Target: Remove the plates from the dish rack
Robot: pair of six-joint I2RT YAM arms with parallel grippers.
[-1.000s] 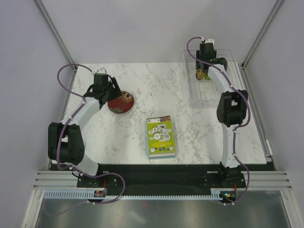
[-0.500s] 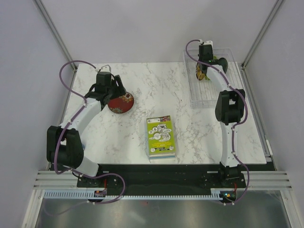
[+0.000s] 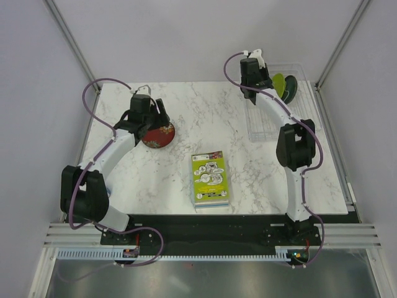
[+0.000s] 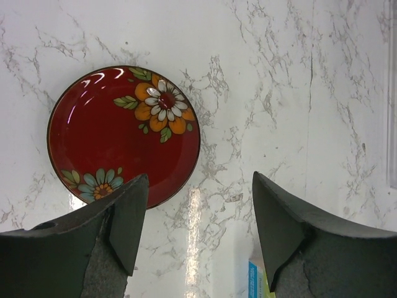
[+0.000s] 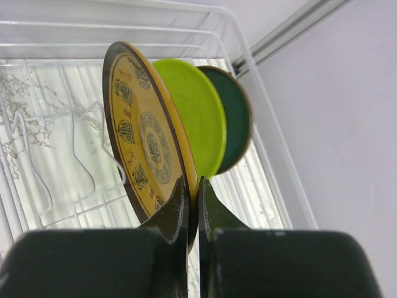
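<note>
The dark red flowered plate (image 4: 124, 133) (image 3: 159, 135) lies flat on the marble table. My left gripper (image 4: 198, 180) (image 3: 149, 121) hangs open well above the table over that plate, holding nothing. In the right wrist view my right gripper (image 5: 193, 186) is shut on the lower rim of the yellow-brown patterned plate (image 5: 139, 133), which stands on edge over the clear dish rack (image 5: 186, 28) (image 3: 267, 124). Behind it stand the lime green plate (image 5: 198, 115) (image 3: 278, 84) and a dark green plate (image 5: 234, 118) (image 3: 290, 87). From above, my right gripper (image 3: 252, 90) hides the yellow plate.
A lime-green book (image 3: 211, 179) lies flat in the middle front of the table; its corner (image 4: 254, 280) shows under my left jaws. The enclosure's walls and metal posts stand close behind and to the right of the rack.
My right gripper has shut on the yellow-brown plate and risen a little with it. My left arm has drifted slightly rightward over the red plate, still open.
</note>
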